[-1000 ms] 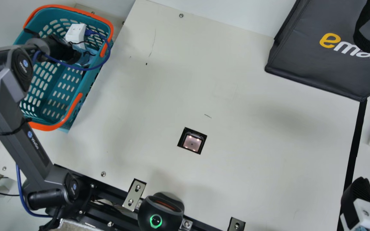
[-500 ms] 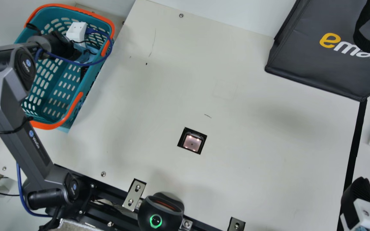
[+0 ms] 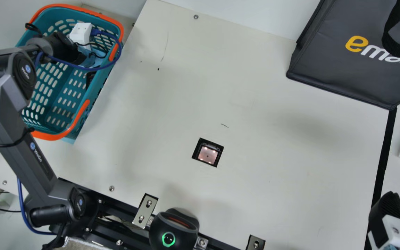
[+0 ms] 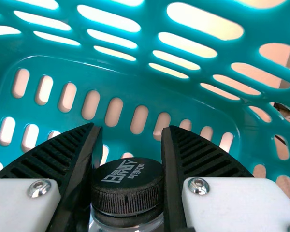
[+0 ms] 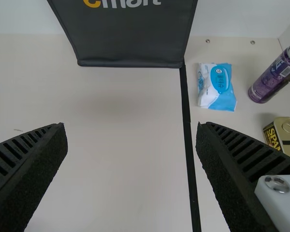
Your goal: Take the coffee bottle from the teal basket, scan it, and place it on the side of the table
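Observation:
In the main view, my left gripper (image 3: pixel 81 34) is down inside the far end of the teal basket (image 3: pixel 59 126), its fingertips hidden. In the left wrist view, my left gripper (image 4: pixel 131 128) has the black cap of the coffee bottle (image 4: pixel 128 186) between its ribbed fingers, which press on both sides of it; most of the bottle below the cap is hidden. At the main view's lower right corner is my right gripper (image 3: pixel 389 208). The right wrist view shows my right gripper (image 5: pixel 130 129) wide open, nothing between its fingers, over the table.
A square scanner window (image 3: pixel 207 154) is set in the table (image 3: pixel 273 173); a black scanner unit (image 3: pixel 174 229) stands at the near edge. A dark bag (image 3: pixel 342 69) sits far right. Beyond the black strip lie wipes (image 5: pixel 216 89), a purple can (image 5: pixel 273 79) and a yellow tin (image 5: pixel 282 135).
My left arm's wrist has shifted slightly inside the basket, up in the main view, and the basket's near rim has moved a little. The right arm has kept still.

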You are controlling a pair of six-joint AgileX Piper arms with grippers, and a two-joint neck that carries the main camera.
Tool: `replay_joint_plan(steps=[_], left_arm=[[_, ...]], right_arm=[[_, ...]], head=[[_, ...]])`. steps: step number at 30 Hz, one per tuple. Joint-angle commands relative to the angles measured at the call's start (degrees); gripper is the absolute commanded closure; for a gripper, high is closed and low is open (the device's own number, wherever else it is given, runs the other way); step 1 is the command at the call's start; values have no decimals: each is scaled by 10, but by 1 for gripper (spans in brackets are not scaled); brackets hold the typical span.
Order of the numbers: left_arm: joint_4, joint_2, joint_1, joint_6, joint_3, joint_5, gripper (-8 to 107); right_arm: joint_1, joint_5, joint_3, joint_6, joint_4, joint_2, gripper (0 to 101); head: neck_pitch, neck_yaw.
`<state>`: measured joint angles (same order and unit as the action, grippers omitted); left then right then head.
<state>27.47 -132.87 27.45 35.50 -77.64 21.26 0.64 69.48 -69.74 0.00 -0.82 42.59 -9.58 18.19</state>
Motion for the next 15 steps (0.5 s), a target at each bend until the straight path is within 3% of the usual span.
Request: replay_joint_plan(steps=[1,15], left_arm=[[-10,3,1,-8,1,2,107],[-73,46,18,-75,-4,54,107]], right_arm=[[0,0,0,0,0,0,6],[0,1,0,0,0,0,6]], head=[[17,2],[17,2]])
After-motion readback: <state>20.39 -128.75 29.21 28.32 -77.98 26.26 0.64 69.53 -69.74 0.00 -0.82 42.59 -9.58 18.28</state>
